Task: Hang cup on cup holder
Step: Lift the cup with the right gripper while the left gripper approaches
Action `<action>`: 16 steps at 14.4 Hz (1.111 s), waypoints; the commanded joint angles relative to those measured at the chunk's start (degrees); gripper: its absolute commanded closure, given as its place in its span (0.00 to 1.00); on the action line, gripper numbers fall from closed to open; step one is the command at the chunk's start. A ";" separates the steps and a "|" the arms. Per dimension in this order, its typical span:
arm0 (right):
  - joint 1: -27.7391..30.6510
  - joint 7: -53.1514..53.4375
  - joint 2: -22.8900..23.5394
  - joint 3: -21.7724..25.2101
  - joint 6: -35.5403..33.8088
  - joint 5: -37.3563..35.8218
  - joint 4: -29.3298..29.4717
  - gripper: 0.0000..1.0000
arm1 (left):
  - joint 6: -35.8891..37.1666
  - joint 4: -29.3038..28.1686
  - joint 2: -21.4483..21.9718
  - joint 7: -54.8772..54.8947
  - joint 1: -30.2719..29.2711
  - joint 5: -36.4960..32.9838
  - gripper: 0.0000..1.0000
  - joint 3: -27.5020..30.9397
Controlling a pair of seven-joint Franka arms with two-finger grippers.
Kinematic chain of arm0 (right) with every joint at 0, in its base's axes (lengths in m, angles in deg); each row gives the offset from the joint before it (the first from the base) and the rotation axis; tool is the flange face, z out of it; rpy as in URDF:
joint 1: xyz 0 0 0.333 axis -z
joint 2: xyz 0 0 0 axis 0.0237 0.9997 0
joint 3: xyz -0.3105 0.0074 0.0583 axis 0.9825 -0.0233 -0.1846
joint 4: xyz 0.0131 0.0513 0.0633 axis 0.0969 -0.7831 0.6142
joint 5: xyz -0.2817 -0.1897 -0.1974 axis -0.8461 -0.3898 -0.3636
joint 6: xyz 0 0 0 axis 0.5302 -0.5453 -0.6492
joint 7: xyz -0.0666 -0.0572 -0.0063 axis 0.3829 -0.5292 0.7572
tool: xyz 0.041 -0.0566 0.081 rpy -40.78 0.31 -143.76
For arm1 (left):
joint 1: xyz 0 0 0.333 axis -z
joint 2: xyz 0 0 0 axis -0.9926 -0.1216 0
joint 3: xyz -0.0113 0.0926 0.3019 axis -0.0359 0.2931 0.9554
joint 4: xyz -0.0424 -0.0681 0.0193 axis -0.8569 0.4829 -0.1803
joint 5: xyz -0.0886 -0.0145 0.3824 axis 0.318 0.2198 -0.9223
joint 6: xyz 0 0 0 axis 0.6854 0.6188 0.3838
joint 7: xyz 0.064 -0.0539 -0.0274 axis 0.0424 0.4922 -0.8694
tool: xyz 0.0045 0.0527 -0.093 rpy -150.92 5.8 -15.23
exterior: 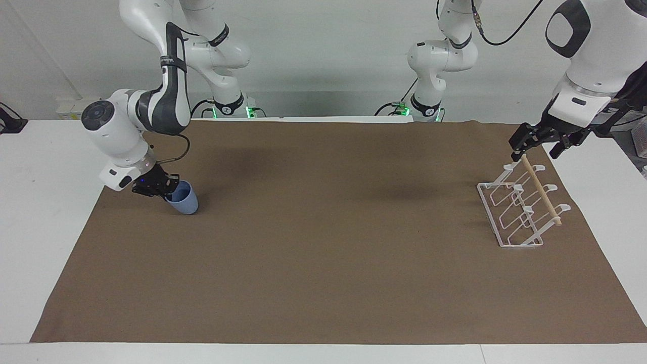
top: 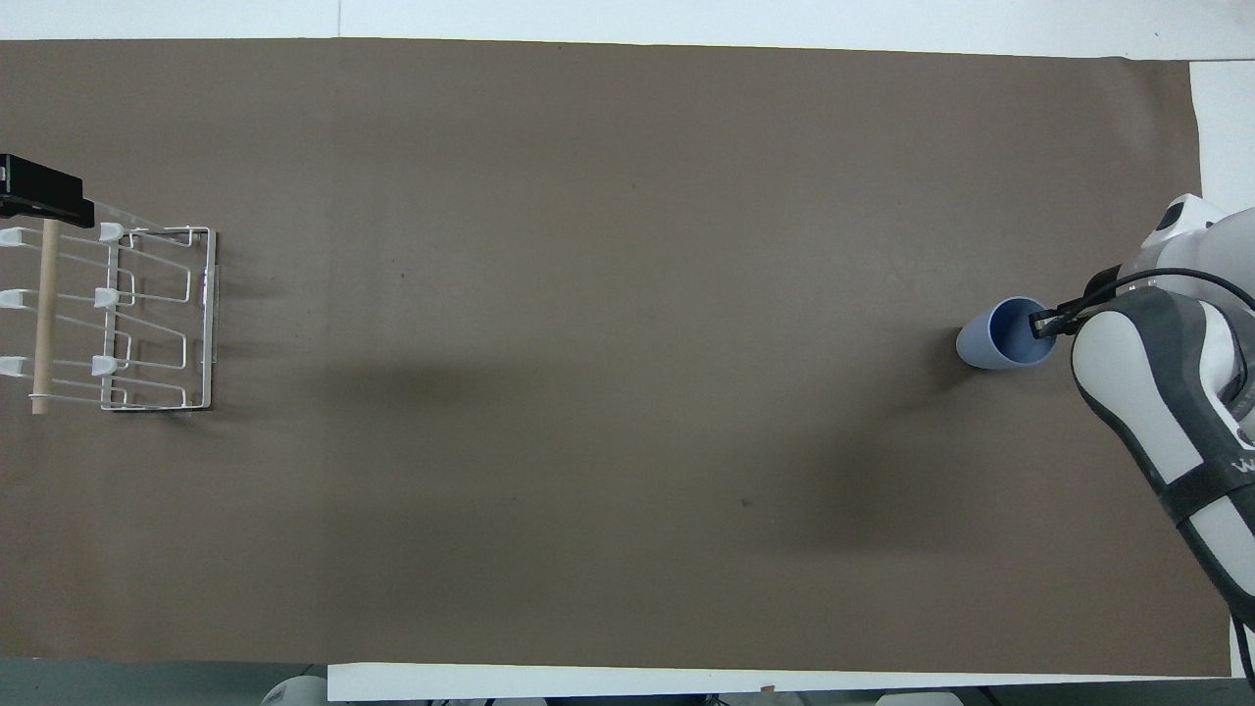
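The light-blue cup (exterior: 184,200) stands upright on the brown mat at the right arm's end of the table; it also shows in the overhead view (top: 992,338). My right gripper (exterior: 163,187) is shut on the cup's rim, with one finger inside the cup and one outside (top: 1045,321). The white wire cup holder (exterior: 540,190) with its wooden dowel stands at the left arm's end (top: 209,314) and holds no cups. My left gripper (exterior: 539,143) is open and hovers over the dowel's end farthest from the robots.
The brown mat (exterior: 323,242) covers most of the white table (exterior: 45,167). The cup holder stands near the mat's edge at the left arm's end.
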 commanded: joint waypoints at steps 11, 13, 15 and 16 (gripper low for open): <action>-9.50 -1.92 -0.64 -0.49 -21.24 42.75 13.27 1.00 | 0.29 -3.25 2.22 -14.59 0.60 -0.39 0.00 -0.13; -11.78 1.14 -1.60 -0.49 -21.07 50.13 10.64 1.00 | 0.03 -3.25 2.22 -17.75 0.78 0.92 0.00 -0.04; -15.28 7.46 -2.13 -0.49 -19.76 58.48 9.23 1.00 | -0.06 -3.07 2.13 -19.69 0.78 1.72 0.00 -0.04; -17.22 9.58 -2.22 -0.49 -18.44 61.74 8.96 1.00 | 0.03 -2.99 2.13 -20.92 0.95 2.24 0.00 -0.04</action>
